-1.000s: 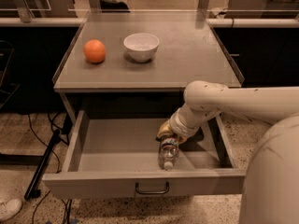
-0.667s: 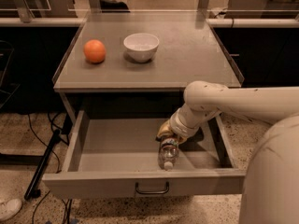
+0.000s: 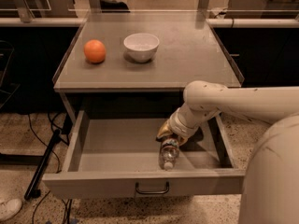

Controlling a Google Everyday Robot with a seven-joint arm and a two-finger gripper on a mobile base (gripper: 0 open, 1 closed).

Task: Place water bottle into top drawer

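The top drawer (image 3: 96, 149) is pulled out wide below the grey cabinet top, its dark handle (image 3: 152, 189) at the centre of the front panel. Inside it, right of centre, the water bottle (image 3: 169, 153) lies on the drawer floor with its white cap pointing at the front panel. My gripper (image 3: 169, 133) hangs at the end of the cream arm, reaching down into the drawer from the right, and sits right at the bottle's rear end. The gripper is opening at the bottle.
An orange (image 3: 95, 51) and a white bowl (image 3: 141, 46) stand on the cabinet top (image 3: 191, 55). A black pole (image 3: 43, 171) and cables lie on the speckled floor at the left. My cream base (image 3: 273, 176) fills the lower right.
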